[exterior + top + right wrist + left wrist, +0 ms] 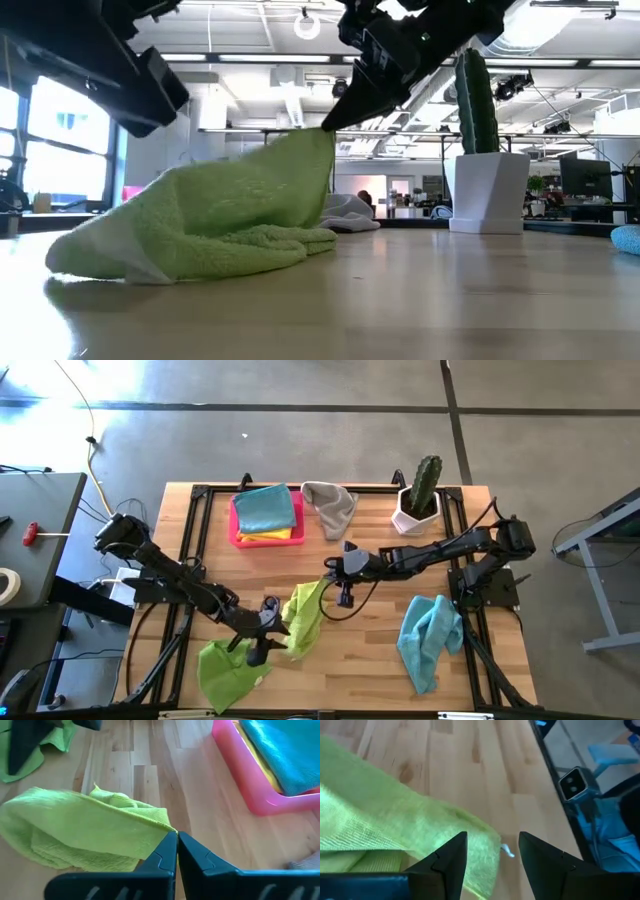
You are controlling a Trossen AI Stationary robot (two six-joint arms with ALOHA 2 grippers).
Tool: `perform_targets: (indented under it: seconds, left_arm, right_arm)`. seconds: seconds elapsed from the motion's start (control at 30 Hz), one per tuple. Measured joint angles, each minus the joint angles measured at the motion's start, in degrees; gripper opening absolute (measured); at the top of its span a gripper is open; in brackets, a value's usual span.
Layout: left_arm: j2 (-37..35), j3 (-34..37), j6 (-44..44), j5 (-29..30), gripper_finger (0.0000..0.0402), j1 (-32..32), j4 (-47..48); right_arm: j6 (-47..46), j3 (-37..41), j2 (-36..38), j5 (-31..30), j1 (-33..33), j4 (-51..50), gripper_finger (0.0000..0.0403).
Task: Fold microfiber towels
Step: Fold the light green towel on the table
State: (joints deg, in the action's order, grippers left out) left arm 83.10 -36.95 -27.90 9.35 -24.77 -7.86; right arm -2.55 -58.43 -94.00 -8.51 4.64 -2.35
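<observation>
Near the middle of the wooden table (370, 650) lies the lime towel (305, 615), partly lifted: the right gripper (177, 836) has its jaws pressed shut on one corner and holds that corner up, so the cloth hangs in a slope from the pinch down to a bunched heap on the boards, as the low view shows plainly. The left gripper (492, 851) hovers above the towel's opposite edge with its fingers parted over the cloth's border but not closed on anything; a small white tag shows on the wood between them. Just beside it, toward the table's near-left edge, the green towel (225, 668) lies crumpled. A light blue towel (428, 638) is heaped on the right side, also unfolded, and the grey towel (332, 506) lies rumpled at the back, just beside the pink tray (238, 532). In that tray a folded blue towel (265, 510) rests on a folded yellow towel (275, 535). So, by my judgement, two towels are done and stacked, the lime one is in hand with no fold yet made, and three wait untouched. A potted cactus (420, 495) stands at the back right, clear of the work.
</observation>
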Motion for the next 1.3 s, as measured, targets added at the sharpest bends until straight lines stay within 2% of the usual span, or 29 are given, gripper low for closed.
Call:
perform_targets:
  seconds: [0.23, 0.3, 0.53, 0.63, 0.8, 1.0, 1.2, 1.3]
  left_arm:
    - [4.77, 0.0, 3.75, 2.55, 0.017, 0.57, -2.49]
    - [5.52, -0.02, 5.53, 6.16, 0.017, 1.45, -2.65]
    - [5.44, 0.02, 12.08, 25.02, 0.017, 5.55, -6.73]
    - [5.23, -0.02, 14.88, 26.53, 0.017, 8.1, -11.5]
    - [5.23, 0.0, 14.25, 16.49, 0.017, 12.88, -15.94]
    - [5.23, 0.0, 10.17, 9.75, 0.017, 16.97, -15.1]
    - [5.23, 0.0, 7.99, -3.77, 0.017, 18.09, -13.72]
    - [5.23, 0.0, 5.87, -11.37, 0.017, 17.17, -12.77]
  right_arm:
    - [0.12, 0.0, 0.0, 0.04, 0.27, 0.27, 0.0]
    - [1.21, 0.0, 0.0, 0.04, 0.28, 0.33, 0.0]
    - [8.57, 0.0, 0.0, 0.45, 1.55, 0.35, 0.0]
    - [11.36, 0.0, 0.0, 0.42, 2.21, 0.38, 0.0]
    - [12.02, 0.0, 0.0, -0.03, 2.35, 1.11, 0.0]
    - [16.13, 0.0, 0.0, -0.15, 2.3, 2.91, 0.0]
    - [18.1, 0.0, 0.0, -0.36, 2.16, 3.93, 0.0]
    - [18.05, 0.0, 0.0, -2.58, 1.98, 3.86, 0.0]
